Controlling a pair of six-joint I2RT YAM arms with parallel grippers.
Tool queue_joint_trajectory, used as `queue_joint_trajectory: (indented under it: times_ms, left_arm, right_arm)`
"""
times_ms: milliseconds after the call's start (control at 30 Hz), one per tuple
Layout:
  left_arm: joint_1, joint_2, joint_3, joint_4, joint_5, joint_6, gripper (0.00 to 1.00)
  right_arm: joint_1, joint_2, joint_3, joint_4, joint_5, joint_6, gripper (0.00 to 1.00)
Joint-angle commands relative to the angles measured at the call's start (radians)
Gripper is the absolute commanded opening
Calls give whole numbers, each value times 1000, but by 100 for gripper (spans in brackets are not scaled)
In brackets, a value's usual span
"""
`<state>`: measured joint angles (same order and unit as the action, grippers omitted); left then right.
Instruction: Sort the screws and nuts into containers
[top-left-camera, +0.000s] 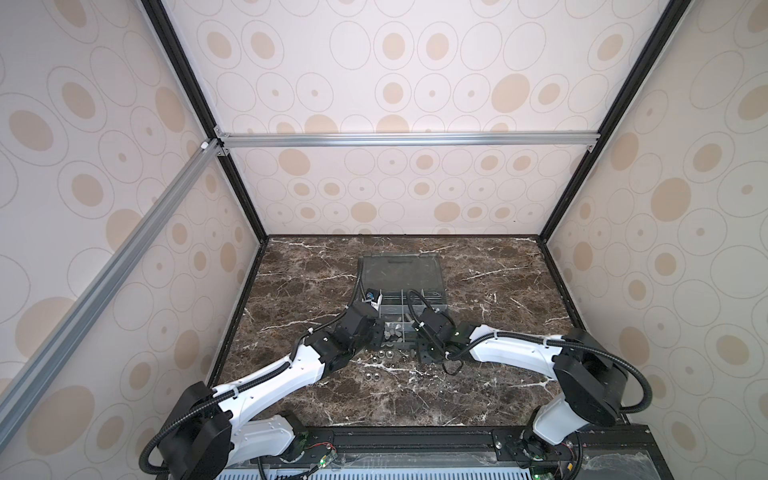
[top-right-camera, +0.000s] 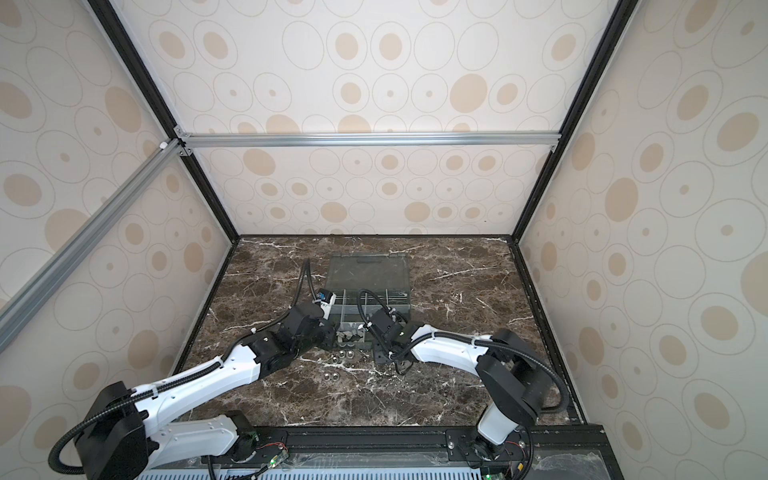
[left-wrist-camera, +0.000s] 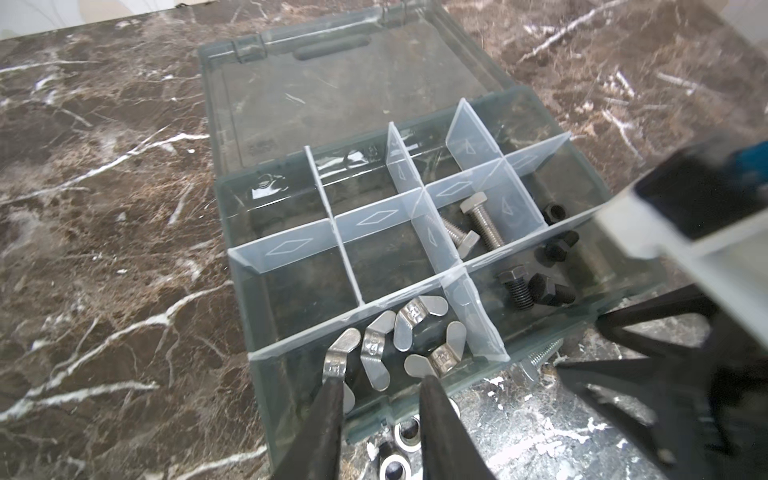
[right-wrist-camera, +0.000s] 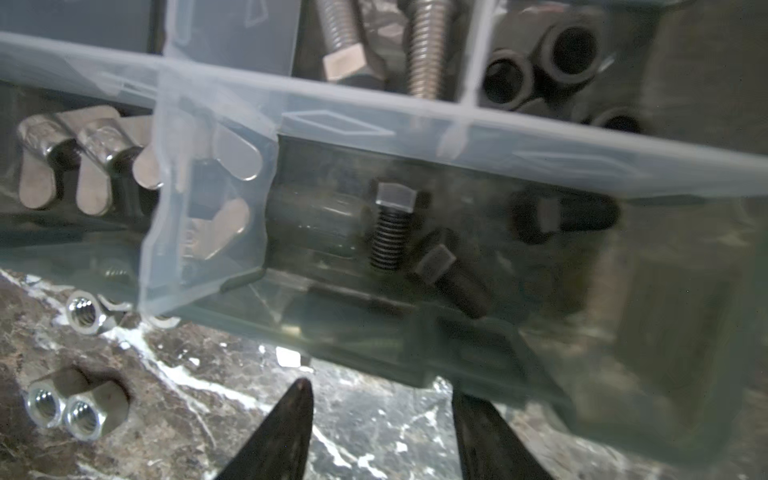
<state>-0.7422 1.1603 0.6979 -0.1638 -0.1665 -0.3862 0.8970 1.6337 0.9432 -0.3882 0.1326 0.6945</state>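
Observation:
The dark translucent box lies open, its compartments serving as the containers. In a front compartment lie several silver wing nuts. My left gripper hovers open over them with nothing between its fingers; one fingertip sits against a wing nut. Silver screws fill a middle compartment, black screws the front one beside the wing nuts, and black nuts the one behind. My right gripper is open and empty over the marble, just in front of the box. Silver hex nuts lie loose on the table.
The clear lid lies flat behind the box. A silver screw rests on the marble against the box's front wall. Both arms crowd the box's front edge in both top views. Patterned walls enclose the table.

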Motion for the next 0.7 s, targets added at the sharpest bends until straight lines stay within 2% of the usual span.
queue_joint_trajectory:
  times_ms: [0,267,667]
  left_arm:
    - [14,-43,-24,49,-25,-60,33]
    - [18,-68,-52,37,-18,-68,34]
    - [18,-62,-52,42,-9,-60,34]
  right_arm:
    - [19,46,38,2,19,6,62]
    - [44,102,69,8,75,38,71]
    - [54,158,71,24,113,77,69]
